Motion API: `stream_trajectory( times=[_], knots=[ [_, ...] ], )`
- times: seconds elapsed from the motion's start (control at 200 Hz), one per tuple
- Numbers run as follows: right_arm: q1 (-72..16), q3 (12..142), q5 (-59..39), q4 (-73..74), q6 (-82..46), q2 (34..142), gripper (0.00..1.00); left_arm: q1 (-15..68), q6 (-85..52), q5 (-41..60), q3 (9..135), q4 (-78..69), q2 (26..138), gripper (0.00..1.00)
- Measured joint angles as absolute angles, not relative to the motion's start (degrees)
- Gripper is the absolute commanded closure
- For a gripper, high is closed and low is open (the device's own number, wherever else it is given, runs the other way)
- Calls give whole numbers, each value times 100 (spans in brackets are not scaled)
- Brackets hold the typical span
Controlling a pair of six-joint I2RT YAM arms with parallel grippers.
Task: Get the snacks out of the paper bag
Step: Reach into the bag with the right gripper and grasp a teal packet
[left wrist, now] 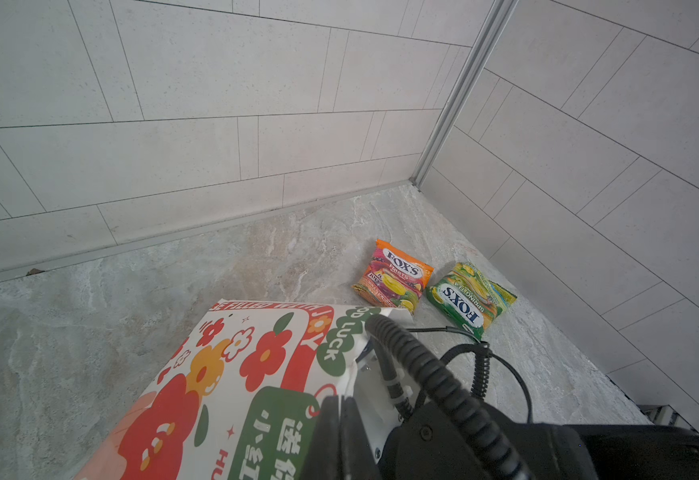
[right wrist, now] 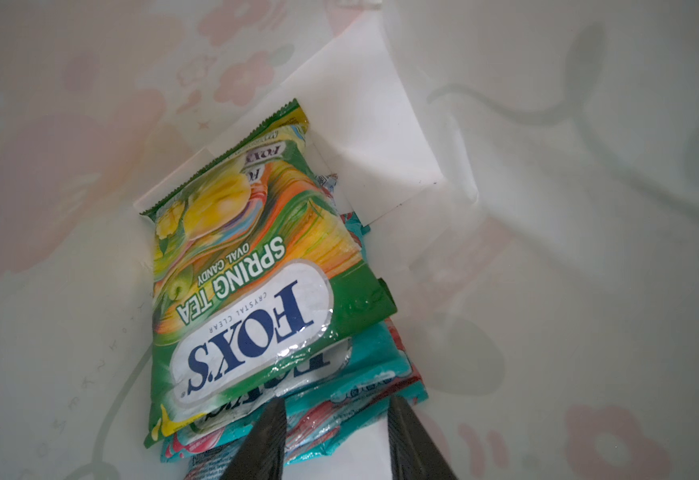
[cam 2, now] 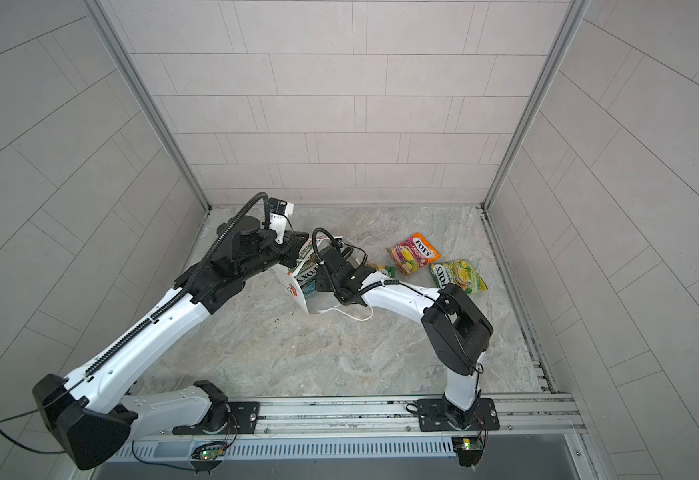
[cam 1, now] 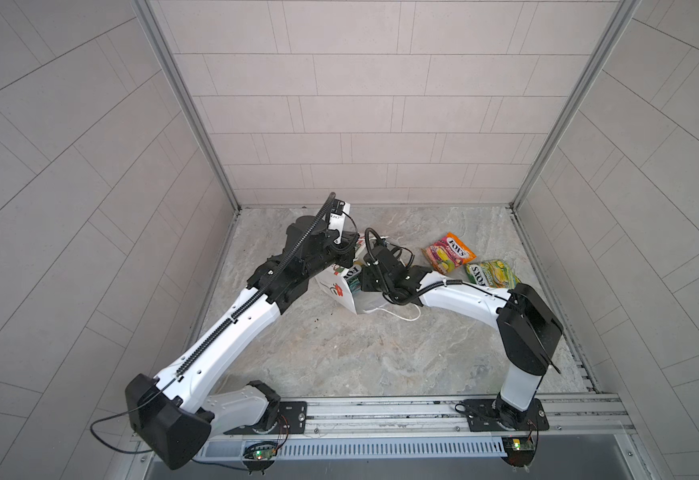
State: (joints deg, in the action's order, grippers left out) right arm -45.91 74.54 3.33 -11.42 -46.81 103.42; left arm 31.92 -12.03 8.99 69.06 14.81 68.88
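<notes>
Spotted paper bag (cam 1: 335, 287) tipped on its side mid marble tabletop (cam 1: 339, 357), mouth toward right arm. Tagging left gripper (cam 1: 344, 258) as pinched together on bag's upper rim, mouth lifted open. Tagging right gripper (right wrist: 335, 402) as deep inside bag, jaws apart, straddling end of teal-red pouch (right wrist: 364, 374); can't tell if touching it. Seeing green-yellow pouch (right wrist: 248, 291) stacked on top of teal-red ones inside, FOX'S label upside down in right wrist view. Counting two snacks already out: orange-purple pouch (cam 1: 448, 252) and second green-yellow pouch (cam 1: 491, 275), flat on tabletop just beside each other, right of bag, toward right wall. Noting white cord handle (cam 1: 413, 319) trailing on tabletop under right arm. Reading red flower print (left wrist: 264, 357) and GOOD LUCK on bag's outer face in left wrist view.
</notes>
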Motion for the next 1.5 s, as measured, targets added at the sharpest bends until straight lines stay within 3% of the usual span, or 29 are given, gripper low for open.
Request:
stream_trajectory(
  times=[0.185,0.255,0.415,0.896,1.041,1.196,1.501],
  knots=[
    [-4591,7616,333,-1243,-4742,10516,60,3192,-1203,899,6904,1481,6888,100],
    [-4591,7618,336,-1297,-4777,10554,66,3192,-1203,897,6904,1481,6888,100],
    [-4591,7618,355,-1358,-4834,10556,68,3192,-1203,899,6904,1479,6888,100],
    [-4523,7706,169,-1337,-5070,10888,66,3192,-1203,899,6879,1476,6888,100],
    [-4480,7717,106,-1269,-5183,10980,77,3192,-1203,897,6875,1476,6888,100],
    [-4431,7712,-5,-1149,-5256,10997,100,3192,-1203,897,6873,1474,6888,100],
    [-4418,6917,-121,-469,-5238,10488,100,3192,-1203,886,6864,1476,6888,100]
  ],
)
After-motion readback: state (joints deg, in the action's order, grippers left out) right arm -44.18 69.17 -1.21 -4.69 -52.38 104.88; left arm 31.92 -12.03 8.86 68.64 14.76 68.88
